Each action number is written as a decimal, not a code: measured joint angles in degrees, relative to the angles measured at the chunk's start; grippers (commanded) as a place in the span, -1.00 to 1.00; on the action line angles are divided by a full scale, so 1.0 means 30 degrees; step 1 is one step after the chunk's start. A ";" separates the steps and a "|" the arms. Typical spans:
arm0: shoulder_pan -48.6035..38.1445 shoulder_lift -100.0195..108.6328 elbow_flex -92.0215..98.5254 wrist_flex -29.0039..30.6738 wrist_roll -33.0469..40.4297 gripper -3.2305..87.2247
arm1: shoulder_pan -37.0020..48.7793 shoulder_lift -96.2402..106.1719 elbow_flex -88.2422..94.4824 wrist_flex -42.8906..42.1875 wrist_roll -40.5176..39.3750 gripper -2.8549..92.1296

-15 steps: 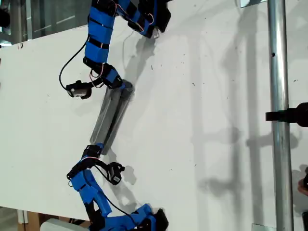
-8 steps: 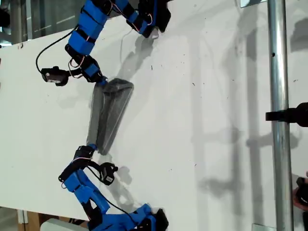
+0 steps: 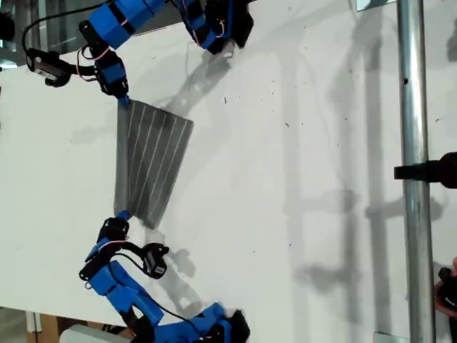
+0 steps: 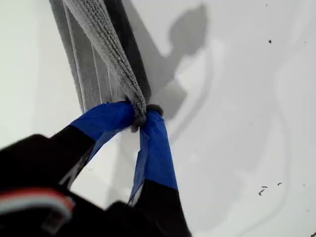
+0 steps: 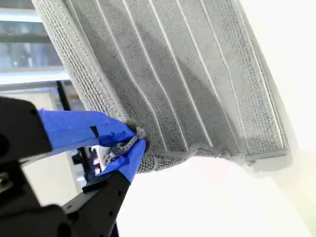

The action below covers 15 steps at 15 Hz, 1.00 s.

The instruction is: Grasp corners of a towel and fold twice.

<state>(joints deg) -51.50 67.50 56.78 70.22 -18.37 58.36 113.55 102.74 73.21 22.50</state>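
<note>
The towel (image 3: 151, 166) is held stretched between two grippers over the white table (image 3: 300, 179), left of centre in the exterior view. One corner (image 4: 138, 114) is pinched by my first gripper (image 4: 138, 120). Another corner (image 5: 129, 140) is pinched tight by my second gripper (image 5: 132, 139).

This looks like a robotics lab or test bench rather than a home. A plain white worktop (image 3: 300, 179), marked only with small dark specks, fills the exterior view. Two blue 3D-printed arms (image 3: 132, 21) with exposed black servos and loose wiring are mounted at its 12 o'clock and 6 o'clock edges. A bare metal pole (image 3: 414, 171) with a black clamp (image 3: 428, 171) runs along the 3 o'clock side. Glass panes (image 3: 64, 28) show past the worktop at 10 o'clock.
</note>
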 measured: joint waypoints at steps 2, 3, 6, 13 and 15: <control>-0.0234 -0.0088 0.0850 0.0088 0.0000 -0.99 | -0.0762 0.0850 0.2402 -0.0293 0.0439 -0.95; -0.0762 -0.0322 0.1260 0.0059 -0.0117 -0.99 | -0.1348 0.0908 0.3428 -0.0820 0.0908 -0.95; -0.0908 -0.0879 0.2490 -0.0410 -0.0352 -0.99 | -0.4482 0.0938 0.5742 -0.2080 0.2637 -0.95; 0.0527 -0.1670 0.4424 -0.1582 -0.1406 -0.99 | -0.7119 0.0645 0.7031 -0.4072 0.4336 -0.95; 0.1348 -0.1934 0.5039 -0.1758 -0.1699 -0.99 | -0.7676 0.0000 0.7031 -0.4453 0.4453 -0.95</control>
<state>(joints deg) -47.46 61.70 71.89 64.95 -23.47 35.33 113.55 123.84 59.85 35.86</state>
